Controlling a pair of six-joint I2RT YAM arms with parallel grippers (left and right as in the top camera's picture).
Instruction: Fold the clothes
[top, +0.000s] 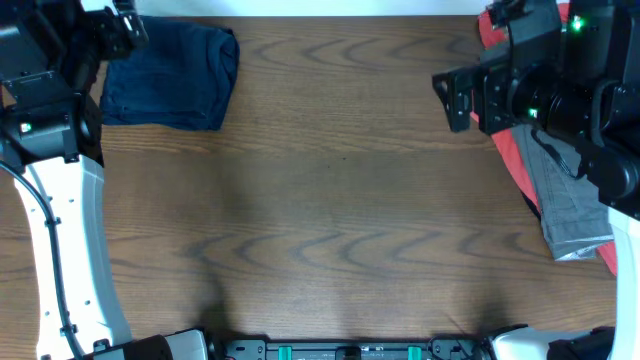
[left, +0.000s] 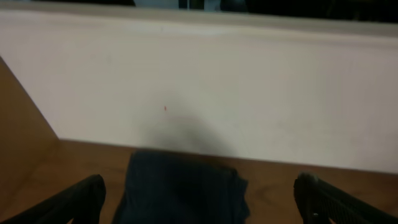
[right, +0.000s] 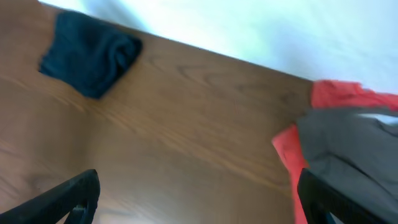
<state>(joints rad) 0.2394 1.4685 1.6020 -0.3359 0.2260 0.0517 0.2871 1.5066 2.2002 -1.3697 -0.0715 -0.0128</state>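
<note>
A folded dark blue garment (top: 170, 76) lies at the table's back left corner; it shows in the left wrist view (left: 180, 190) and the right wrist view (right: 90, 53). A grey garment (top: 570, 200) lies on a red one (top: 512, 150) at the right edge, both also in the right wrist view (right: 348, 143) (right: 336, 96). My left gripper (left: 199, 202) is open and empty above the blue garment's near edge. My right gripper (right: 199, 196) is open and empty above the table, left of the red and grey pile.
The wooden table (top: 340, 200) spans the view, with a white wall (left: 205, 81) behind its back edge. The arms' white bases stand at the front left (top: 70, 260) and front right corners.
</note>
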